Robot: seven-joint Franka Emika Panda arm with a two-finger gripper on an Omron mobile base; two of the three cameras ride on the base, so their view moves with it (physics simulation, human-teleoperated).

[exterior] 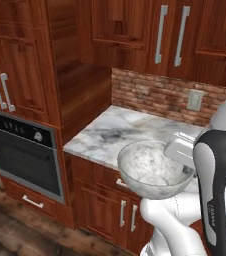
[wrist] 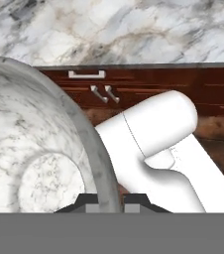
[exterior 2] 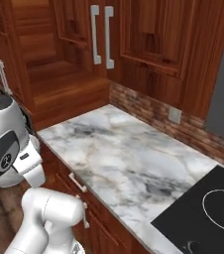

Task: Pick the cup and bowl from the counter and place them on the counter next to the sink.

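The counter (exterior: 110,132), white marble with grey veins, is being seen stretching over reddish-brown cabinets (exterior: 107,210), with a brick backsplash (exterior: 155,95) behind it and an outlet (exterior: 195,100) set in the bricks. An oven (exterior: 25,155) is being shown built into the tall cabinet at the left in the left base view. A black cooktop (exterior 2: 208,208) with a white ring is being seen at the counter's right end in the right base view. The bowl (exterior: 152,170), wide, glassy and mottled grey-white, is being held in the air at the counter's front edge, above the cabinet fronts and clear of the marble. The gripper (wrist: 110,202) is being kept narrowly closed on the bowl's rim, one finger (wrist: 88,202) inside the wall and the other outside it, as the hand view is showing.
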